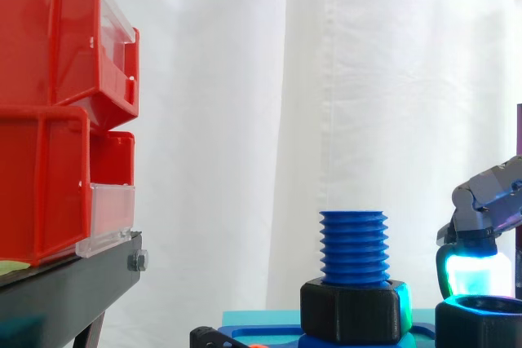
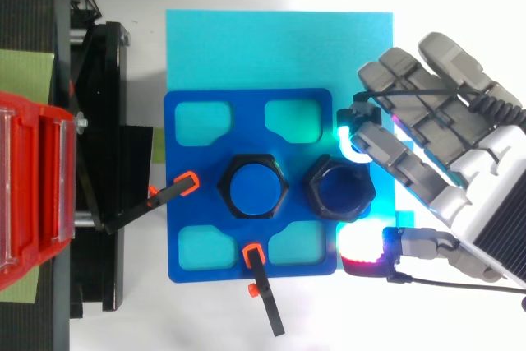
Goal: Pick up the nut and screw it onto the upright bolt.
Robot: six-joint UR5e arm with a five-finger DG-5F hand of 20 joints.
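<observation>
A blue threaded bolt [image 1: 353,246] stands upright on the blue plate [image 2: 185,240], with a black hex collar [image 1: 355,309] round its base. From above the bolt [image 2: 251,187] sits at the plate's middle. The loose black nut [image 2: 339,189] lies just to its right, and its rim shows low at the right edge of the side view [image 1: 481,323]. My hand [image 2: 448,150] reaches in from the right and is open. It straddles the nut, with a cyan-glowing fingertip [image 2: 353,142] at the nut's far edge and a red-glowing thumb pad [image 2: 366,251] a little short of its near side.
Two stacked red bins [image 1: 49,120] on a black stand [image 1: 65,291] fill the left. Two black clamps with orange tips [image 2: 187,182] [image 2: 253,254] pin the plate. The plate rests on a cyan mat [image 2: 279,47].
</observation>
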